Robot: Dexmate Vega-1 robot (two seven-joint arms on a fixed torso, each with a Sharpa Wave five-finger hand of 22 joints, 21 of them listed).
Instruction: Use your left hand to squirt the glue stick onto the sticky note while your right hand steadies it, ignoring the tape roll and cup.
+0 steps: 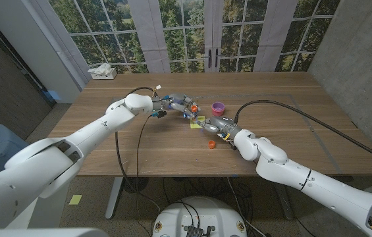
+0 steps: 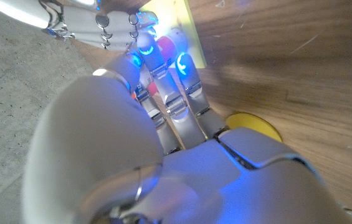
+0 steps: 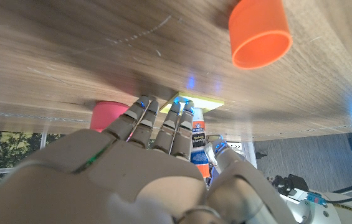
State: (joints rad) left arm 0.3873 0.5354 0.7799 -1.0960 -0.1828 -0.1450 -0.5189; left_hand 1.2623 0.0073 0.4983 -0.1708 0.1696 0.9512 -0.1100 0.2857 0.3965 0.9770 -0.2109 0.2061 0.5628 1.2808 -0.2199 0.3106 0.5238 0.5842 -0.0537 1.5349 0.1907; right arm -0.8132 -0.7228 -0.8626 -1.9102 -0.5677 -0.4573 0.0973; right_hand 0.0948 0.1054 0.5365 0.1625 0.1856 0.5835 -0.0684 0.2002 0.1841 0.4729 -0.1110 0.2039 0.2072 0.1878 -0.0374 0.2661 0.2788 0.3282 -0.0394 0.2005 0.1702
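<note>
The left hand point(image 1: 178, 105) reaches in over the middle of the wooden table point(image 1: 284, 105), its fingers point(image 2: 163, 74) curled around the glue stick point(image 1: 193, 108), which it grips; the left wrist view shows those fingers bunched close together over a red-and-white part of the stick, right at the yellow sticky note point(image 2: 172, 25). The left arm stretches from the table's near left corner toward the centre, with a black cable looping off its wrist. The right hand point(image 1: 216, 127) comes in from the near right side, and its fingertips point(image 3: 176, 112) lie extended toward the sticky note point(image 3: 199, 99); whether they actually press on the paper cannot be told, and it holds nothing I can make out. In the right wrist view the glue stick point(image 3: 199, 140), white with a blue label and an orange end, stands just beside those fingers. The sticky note point(image 1: 200, 121) lies near the table's centre, between the two hands. An orange cup point(image 1: 212, 143) stands upright toward the near edge, just beside the right hand. A pink tape roll point(image 1: 218, 106) sits a little farther back, and a tissue box point(image 1: 103, 73) rests at the far left corner.
</note>
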